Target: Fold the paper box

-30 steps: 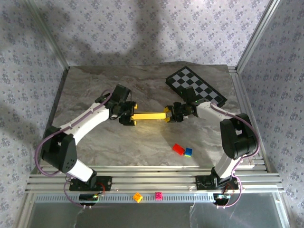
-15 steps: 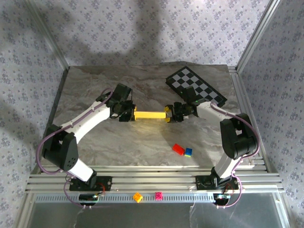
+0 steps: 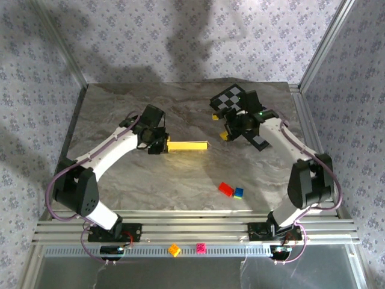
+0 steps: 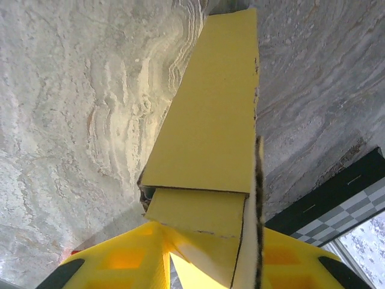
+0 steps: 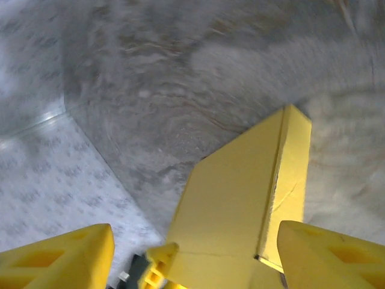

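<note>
The paper box (image 3: 187,146) stands upright, its top side a long, narrow yellow bar in the middle of the table. My left gripper (image 3: 160,144) is shut on its left end. In the left wrist view the box (image 4: 210,120) runs away from the gripper (image 4: 201,265), with an end flap pinched between the yellow fingers. My right gripper (image 3: 220,126) hangs open up and to the right of the box's free end, apart from it. In the right wrist view the box (image 5: 240,205) lies below, between the widely spread fingers (image 5: 60,259).
A black-and-grey checkerboard mat (image 3: 231,96) lies at the back right, partly under the right arm, and its corner (image 4: 355,205) shows in the left wrist view. A red brick (image 3: 225,189) and a blue brick (image 3: 239,192) sit in front of the box. Two small bricks (image 3: 174,250) rest on the front rail.
My right gripper let go of the box's right end, opened and pulled up and back toward the mat. My left gripper closed on the left end, and the box shifted slightly left.
</note>
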Motion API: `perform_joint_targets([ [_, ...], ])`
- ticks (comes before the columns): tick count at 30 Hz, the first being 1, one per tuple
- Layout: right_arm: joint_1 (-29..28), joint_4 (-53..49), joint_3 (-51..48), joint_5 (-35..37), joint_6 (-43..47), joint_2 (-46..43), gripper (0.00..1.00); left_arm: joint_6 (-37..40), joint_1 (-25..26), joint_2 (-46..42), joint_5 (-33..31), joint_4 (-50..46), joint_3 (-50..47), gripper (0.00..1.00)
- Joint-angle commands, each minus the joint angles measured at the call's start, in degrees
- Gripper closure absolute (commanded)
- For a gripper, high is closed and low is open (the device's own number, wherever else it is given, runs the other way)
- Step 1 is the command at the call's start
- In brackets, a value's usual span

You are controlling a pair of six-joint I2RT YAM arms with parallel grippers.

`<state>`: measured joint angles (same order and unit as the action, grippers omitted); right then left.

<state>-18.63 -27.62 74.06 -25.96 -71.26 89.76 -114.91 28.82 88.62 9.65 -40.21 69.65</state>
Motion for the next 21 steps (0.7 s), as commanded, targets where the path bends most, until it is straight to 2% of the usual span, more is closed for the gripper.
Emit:
perform_joint_targets([
  [1, -2.2, 5.1, -1.8, 3.2, 29.6, -6.1, 0.28, 1.4, -1.0, -0.9, 0.1, -4.3, 1.9, 0.73],
  [3, -6.7, 9.8, -5.0, 1.8, 47.5, -9.5, 0.27, 2.0, -1.3, -0.8, 0.2, -5.0, 2.4, 0.73],
  [4, -10.1, 10.7, -7.5, 3.2, 57.5, -11.2, 0.26, 2.3, -1.4, -0.8, 0.6, -5.2, 2.6, 0.73],
  [6, -17.6, 12.0, -11.3, 8.5, 75.5, -13.6, 0.25, 2.9, -1.6, -0.6, 1.0, -5.7, 3.0, 0.73],
  [8, -22.3, 13.8, -13.8, 13.9, 87.5, -13.8, 0.24, 3.7, -1.9, -0.7, 1.4, -6.4, 3.4, 0.72],
  [15, -26.9, 18.8, -13.3, 29.1, 106.0, -6.1, 0.2, 5.5, -2.8, -1.6, 2.1, -9.1, 3.4, 0.71],
  [17, -27.3, 19.7, -12.8, 29.8, 108.9, -5.0, 0.18, 5.9, -3.2, -2.0, 2.1, -9.6, 3.2, 0.72],
  [21, -27.7, 13.7, -9.1, 24.4, 111.7, -2.2, 0.18, 6.3, -3.7, -2.3, 2.1, -9.8, 3.0, 0.72],
])
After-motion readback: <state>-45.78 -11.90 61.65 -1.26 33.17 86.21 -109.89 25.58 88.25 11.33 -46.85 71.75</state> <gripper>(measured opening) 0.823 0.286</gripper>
